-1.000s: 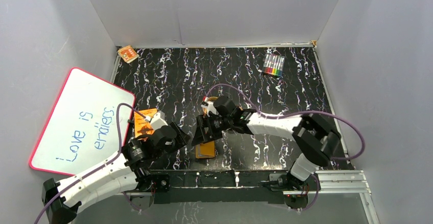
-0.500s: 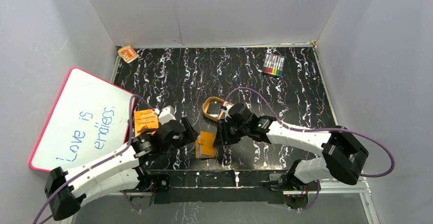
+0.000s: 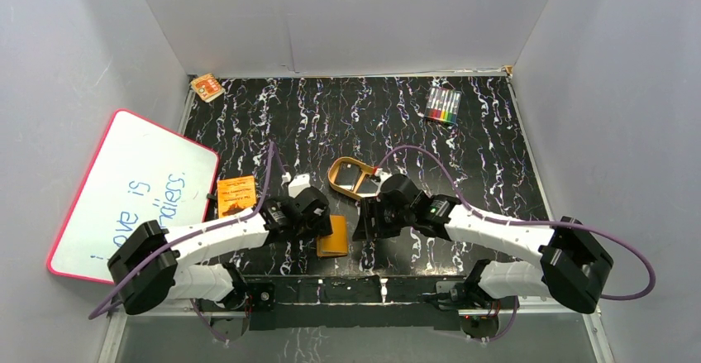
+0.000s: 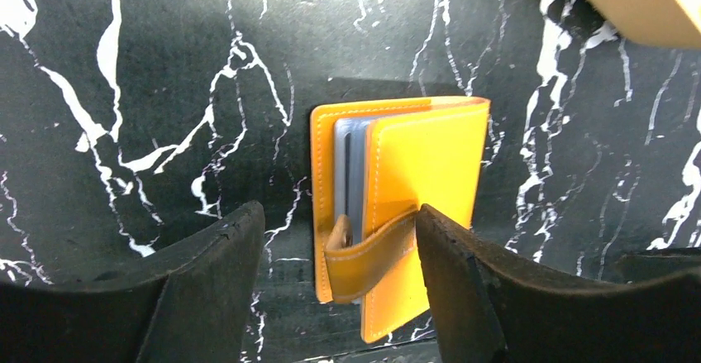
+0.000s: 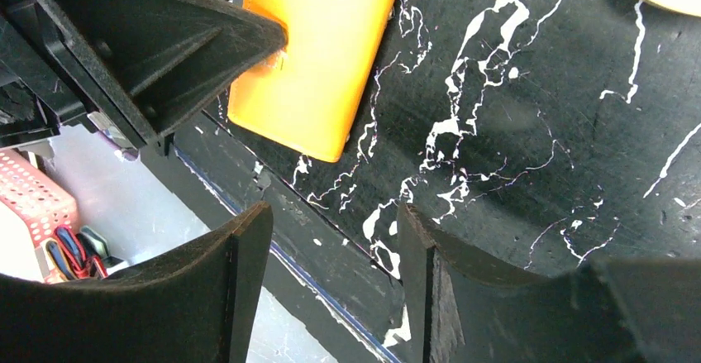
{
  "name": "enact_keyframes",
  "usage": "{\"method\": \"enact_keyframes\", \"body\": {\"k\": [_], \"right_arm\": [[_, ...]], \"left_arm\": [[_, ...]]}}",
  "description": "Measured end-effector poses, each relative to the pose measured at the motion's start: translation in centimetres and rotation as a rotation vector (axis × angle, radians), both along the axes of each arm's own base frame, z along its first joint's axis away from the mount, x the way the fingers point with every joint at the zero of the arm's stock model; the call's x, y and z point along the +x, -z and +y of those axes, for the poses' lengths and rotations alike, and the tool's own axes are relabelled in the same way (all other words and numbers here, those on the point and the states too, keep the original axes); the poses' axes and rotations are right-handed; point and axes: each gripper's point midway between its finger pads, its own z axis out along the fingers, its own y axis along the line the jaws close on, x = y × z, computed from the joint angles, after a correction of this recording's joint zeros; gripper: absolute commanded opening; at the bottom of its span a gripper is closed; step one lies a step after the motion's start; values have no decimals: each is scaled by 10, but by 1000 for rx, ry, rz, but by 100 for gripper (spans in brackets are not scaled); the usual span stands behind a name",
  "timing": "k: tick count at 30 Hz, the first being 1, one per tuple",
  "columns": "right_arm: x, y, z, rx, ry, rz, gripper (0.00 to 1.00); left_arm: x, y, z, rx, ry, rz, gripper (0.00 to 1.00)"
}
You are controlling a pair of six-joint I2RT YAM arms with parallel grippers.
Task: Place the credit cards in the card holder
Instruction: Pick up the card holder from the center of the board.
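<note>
The orange-brown card holder (image 3: 333, 237) lies near the table's front edge, folded almost shut. In the left wrist view (image 4: 422, 173) pale blue-grey sleeves show at its open side and the snap tab (image 4: 368, 251) hangs loose. My left gripper (image 3: 321, 221) is open just above it, the jaws either side of the tab (image 4: 339, 218). My right gripper (image 3: 364, 218) is open and empty to the holder's right, over the table's front edge (image 5: 331, 214). The holder also shows in the right wrist view (image 5: 318, 49). I see dark credit cards in the tan oval tray.
A tan oval tray (image 3: 351, 177) stands just behind the two grippers. An orange printed booklet (image 3: 236, 195) and a whiteboard (image 3: 132, 193) lie at the left. A marker pack (image 3: 443, 105) is at the back right and a small orange item (image 3: 207, 87) at the back left.
My left gripper swung right and now hovers over the holder. My right gripper moved off the holder to its right. The holder, with its sleeves showing before, is now folded over.
</note>
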Motion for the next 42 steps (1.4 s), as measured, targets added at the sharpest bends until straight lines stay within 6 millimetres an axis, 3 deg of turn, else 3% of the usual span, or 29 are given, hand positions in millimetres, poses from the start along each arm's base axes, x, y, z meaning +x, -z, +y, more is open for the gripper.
{"method": "enact_keyframes", "body": {"k": [6, 19, 23, 42], "right_arm": [[-4, 4, 0, 10, 5, 24, 67], [-14, 15, 16, 84, 2, 129, 67], [-14, 17, 23, 104, 1, 156, 68], [-15, 45, 42, 118, 27, 277, 70]], "left_arm": [[-10, 14, 12, 12, -38, 33, 46], [-11, 14, 10, -81, -91, 10, 14], [-10, 14, 11, -97, -103, 1, 1], [-12, 19, 14, -188, -197, -3, 0]]}}
